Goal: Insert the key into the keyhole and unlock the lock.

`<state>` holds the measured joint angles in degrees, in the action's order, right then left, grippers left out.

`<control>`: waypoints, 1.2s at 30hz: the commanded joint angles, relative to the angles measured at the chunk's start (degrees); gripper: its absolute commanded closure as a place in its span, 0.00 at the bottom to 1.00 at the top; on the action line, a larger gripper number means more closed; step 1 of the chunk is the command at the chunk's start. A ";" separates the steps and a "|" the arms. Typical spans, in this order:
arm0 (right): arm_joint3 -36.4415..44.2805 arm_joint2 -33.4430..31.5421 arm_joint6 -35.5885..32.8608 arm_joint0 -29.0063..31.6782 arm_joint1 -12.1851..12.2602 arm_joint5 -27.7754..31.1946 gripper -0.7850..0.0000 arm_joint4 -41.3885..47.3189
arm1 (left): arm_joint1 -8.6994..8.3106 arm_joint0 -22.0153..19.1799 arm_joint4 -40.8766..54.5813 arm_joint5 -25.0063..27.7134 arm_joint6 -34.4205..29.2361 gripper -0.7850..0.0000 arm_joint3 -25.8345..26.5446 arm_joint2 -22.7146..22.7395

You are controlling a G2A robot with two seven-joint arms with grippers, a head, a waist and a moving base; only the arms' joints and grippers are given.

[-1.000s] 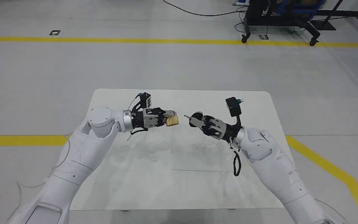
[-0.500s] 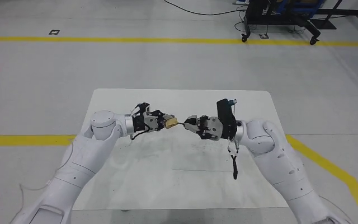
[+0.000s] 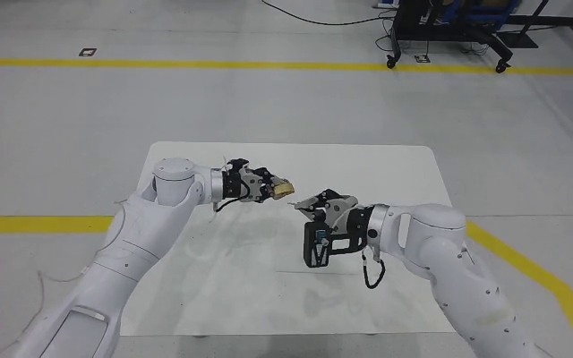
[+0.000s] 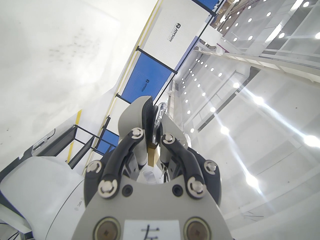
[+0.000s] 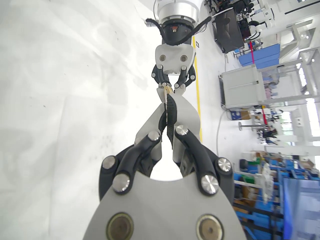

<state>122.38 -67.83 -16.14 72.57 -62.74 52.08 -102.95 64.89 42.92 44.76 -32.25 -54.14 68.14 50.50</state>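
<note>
Right arm (image 3: 421, 228) now slightly nearer the robot, mid-table (image 3: 260, 300), right jaws tight on key (image 3: 298, 202) beside lock (image 3: 282, 189) in tight left jaws.

This is a big factory hall or robot lab. The grey floor (image 3: 269, 98) has yellow lines (image 3: 224, 64). A black cart (image 3: 448, 31) with cables stands on it. The high ceiling (image 4: 275, 63) has rows of lamps (image 4: 258, 100). Blue panels (image 4: 147, 81) and blue racks (image 5: 295, 201) stand along the sides.
</note>
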 commanded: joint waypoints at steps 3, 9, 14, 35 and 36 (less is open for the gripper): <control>0.01 -0.02 -0.07 0.03 0.00 -0.11 1.00 -0.12 | -0.01 0.05 0.04 0.01 -0.04 1.00 -0.02 0.04; -0.21 0.09 -0.21 0.11 0.00 -0.18 1.00 -0.26 | -0.01 1.59 0.83 0.55 1.78 1.00 -0.44 0.40; -0.98 6.15 -7.45 -2.60 -0.58 1.48 1.00 -4.69 | 0.20 2.15 -2.40 -1.05 5.93 1.00 0.26 -0.98; -2.84 25.27 -42.47 -11.68 -6.02 -6.41 1.00 -3.42 | 0.99 2.53 -1.26 -3.05 7.61 1.00 0.93 -0.80; -3.47 25.65 -43.02 -12.00 -6.13 -6.96 1.00 -3.58 | 1.02 2.55 -1.28 -3.05 7.62 1.00 0.95 -0.80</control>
<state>119.41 -42.41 -58.76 60.82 -68.79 45.52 -106.48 65.89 45.46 43.48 -35.30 -46.54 69.08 49.69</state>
